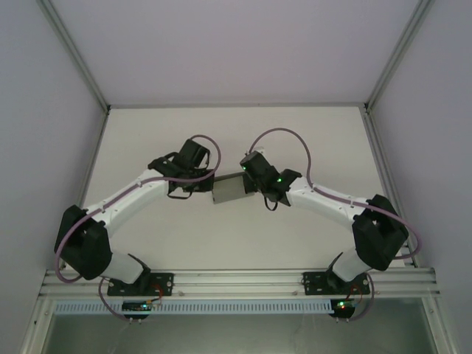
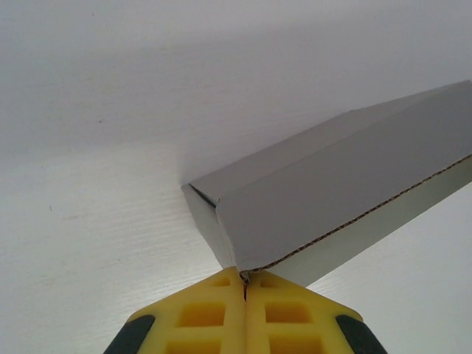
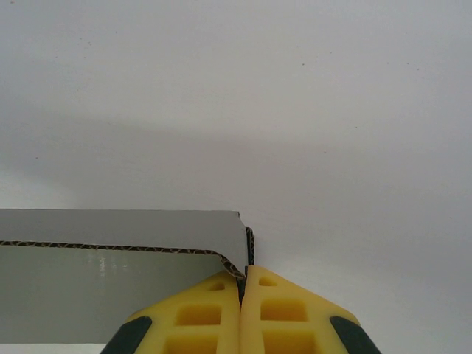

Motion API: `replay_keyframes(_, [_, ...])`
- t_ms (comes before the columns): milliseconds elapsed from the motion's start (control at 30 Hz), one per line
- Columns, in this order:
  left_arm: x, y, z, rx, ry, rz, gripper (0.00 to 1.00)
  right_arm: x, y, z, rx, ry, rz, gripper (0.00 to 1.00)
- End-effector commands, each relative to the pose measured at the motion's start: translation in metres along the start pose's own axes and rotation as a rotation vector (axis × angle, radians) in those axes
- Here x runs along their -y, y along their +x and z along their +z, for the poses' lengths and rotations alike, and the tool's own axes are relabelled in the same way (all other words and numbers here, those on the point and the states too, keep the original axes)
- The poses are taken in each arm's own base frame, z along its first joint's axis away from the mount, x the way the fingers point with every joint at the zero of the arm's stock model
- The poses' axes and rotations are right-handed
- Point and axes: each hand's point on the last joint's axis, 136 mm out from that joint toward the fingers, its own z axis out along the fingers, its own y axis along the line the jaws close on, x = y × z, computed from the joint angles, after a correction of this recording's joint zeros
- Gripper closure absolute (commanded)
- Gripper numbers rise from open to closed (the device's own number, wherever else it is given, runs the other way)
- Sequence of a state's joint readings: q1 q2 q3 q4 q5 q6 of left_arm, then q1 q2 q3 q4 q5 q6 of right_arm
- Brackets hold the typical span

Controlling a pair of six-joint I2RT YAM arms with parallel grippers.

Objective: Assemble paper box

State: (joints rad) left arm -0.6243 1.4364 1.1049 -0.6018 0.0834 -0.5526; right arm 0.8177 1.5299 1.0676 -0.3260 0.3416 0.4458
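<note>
Left of the paper box (image 1: pixel 230 190), the left tool (image 2: pixel 244 277) is clamped on a wall edge. Right of it, the right tool (image 3: pixel 244 271) pinches the opposite corner, probably bracing the box over the counter (image 1: pixel 221 136) for folding.

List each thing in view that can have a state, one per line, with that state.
paper box: partly folded, walls creased up, held between the two arms at opposite ends.
left gripper: jaws shut on a corner edge of the paper box.
right gripper: jaws shut on the paper box's wall edge.
</note>
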Motion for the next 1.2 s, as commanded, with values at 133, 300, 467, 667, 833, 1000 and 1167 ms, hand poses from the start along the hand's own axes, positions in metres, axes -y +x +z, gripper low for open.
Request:
replay_keyframes(133, [0.029,-0.003,-0.002,-0.041,0.203,-0.090,1.00,-0.012,0.035,0.007,-0.118,-0.036,-0.020,1.00])
replay_keyframes(300, [0.021,0.000,0.006,-0.074,0.173,-0.115,1.00,-0.014,0.040,0.009,-0.133,-0.044,-0.023,1.00])
replay_keyframes(467, [0.028,-0.005,0.004,-0.094,0.216,-0.132,1.00,-0.014,0.043,0.010,-0.149,-0.046,-0.031,1.00])
replay_keyframes(667, [0.031,-0.011,-0.006,-0.098,0.265,-0.138,1.00,-0.012,0.044,0.010,-0.153,-0.042,-0.034,1.00])
replay_keyframes(833, [0.029,-0.014,-0.008,-0.090,0.269,-0.139,1.00,-0.011,0.047,0.011,-0.163,-0.039,-0.035,1.00])
replay_keyframes(1000, [0.022,-0.017,-0.017,-0.082,0.241,-0.124,1.00,-0.009,0.048,0.011,-0.168,-0.034,-0.041,1.00])
replay_keyframes(1167, [0.014,-0.005,0.003,-0.113,0.219,-0.128,1.00,-0.011,0.047,0.013,-0.163,-0.044,-0.038,1.00])
